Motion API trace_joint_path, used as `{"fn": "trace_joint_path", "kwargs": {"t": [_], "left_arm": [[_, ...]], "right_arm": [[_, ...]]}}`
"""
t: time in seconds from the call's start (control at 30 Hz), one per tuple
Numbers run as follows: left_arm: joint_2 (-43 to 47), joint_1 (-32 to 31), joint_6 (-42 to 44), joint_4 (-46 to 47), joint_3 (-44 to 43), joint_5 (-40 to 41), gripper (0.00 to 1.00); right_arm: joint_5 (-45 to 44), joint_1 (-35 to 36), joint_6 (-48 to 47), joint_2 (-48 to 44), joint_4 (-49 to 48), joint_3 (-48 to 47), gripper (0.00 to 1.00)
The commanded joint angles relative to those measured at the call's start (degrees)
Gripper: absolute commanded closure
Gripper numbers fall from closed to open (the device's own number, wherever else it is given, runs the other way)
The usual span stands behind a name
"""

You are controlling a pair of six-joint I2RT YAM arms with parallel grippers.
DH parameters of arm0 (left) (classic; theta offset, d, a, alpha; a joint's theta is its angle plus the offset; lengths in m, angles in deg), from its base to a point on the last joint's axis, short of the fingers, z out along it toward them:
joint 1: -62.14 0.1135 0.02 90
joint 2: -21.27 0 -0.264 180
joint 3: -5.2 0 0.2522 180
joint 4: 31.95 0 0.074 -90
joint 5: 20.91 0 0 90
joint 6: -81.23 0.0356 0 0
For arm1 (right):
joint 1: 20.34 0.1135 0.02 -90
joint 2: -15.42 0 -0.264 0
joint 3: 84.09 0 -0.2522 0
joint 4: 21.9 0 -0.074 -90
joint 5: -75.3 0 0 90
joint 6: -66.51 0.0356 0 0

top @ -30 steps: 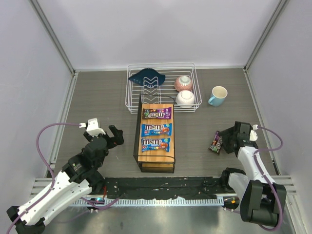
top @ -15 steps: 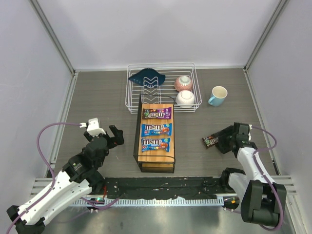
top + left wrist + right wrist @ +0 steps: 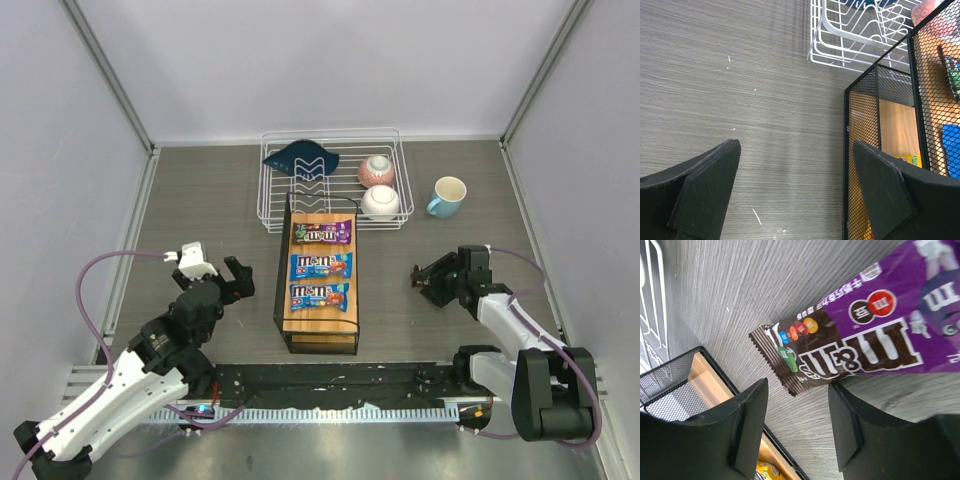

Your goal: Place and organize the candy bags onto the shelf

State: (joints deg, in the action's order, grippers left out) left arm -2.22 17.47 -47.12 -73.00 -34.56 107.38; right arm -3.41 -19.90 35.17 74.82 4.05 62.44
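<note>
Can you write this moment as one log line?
left fingers: open, empty, beside shelf | right fingers: at purple candy bag, grip unclear | shelf top: three candy bags

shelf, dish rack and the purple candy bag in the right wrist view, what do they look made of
Shelf: matte black metal frame and mesh sides, with a light wood top showing grain.
Dish rack: thin white wire, probably coated metal, with a smooth finish.
Candy bag: thin glossy plastic film, judging by the sheen, the printed logo and the crimped zigzag end.
</note>
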Motion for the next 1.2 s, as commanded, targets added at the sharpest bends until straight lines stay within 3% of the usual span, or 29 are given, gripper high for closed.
{"fn": "trace_joint_path", "kwargs": {"t": [0.0, 0.2, 0.33, 0.63, 0.87, 1.17], "left_arm": [[0.5, -0.2, 0.6, 1.8, 0.1, 0.0, 0.00], [-0.2, -0.2, 0.7, 1.9, -0.2, 0.0, 0.00], [-0.4, -0.2, 0.7, 1.8, -0.4, 0.0, 0.01], [0.2, -0.2, 0.6, 1.5, -0.4, 0.1, 0.00], [0.1, -0.2, 0.6, 1.6, -0.2, 0.1, 0.00], [-0.1, -0.2, 0.7, 1.9, -0.1, 0.4, 0.00]], "right_arm": [[0.5, 2.1, 0.1, 1.3, -0.8, 0.9, 0.43], [1.4, 2.3, -5.3, -7.1, 1.7, -2.7, 0.43], [-6.7, 2.3, -8.4, -10.7, 9.9, -7.8, 0.42], [-21.1, 0.8, -6.6, -6.7, 17.3, -11.1, 0.37], [-21.2, -8.6, -10.2, -5.7, 17.5, -11.5, 0.36], [-20.4, -12.0, -13.8, -0.4, 15.2, -11.9, 0.37]]}}
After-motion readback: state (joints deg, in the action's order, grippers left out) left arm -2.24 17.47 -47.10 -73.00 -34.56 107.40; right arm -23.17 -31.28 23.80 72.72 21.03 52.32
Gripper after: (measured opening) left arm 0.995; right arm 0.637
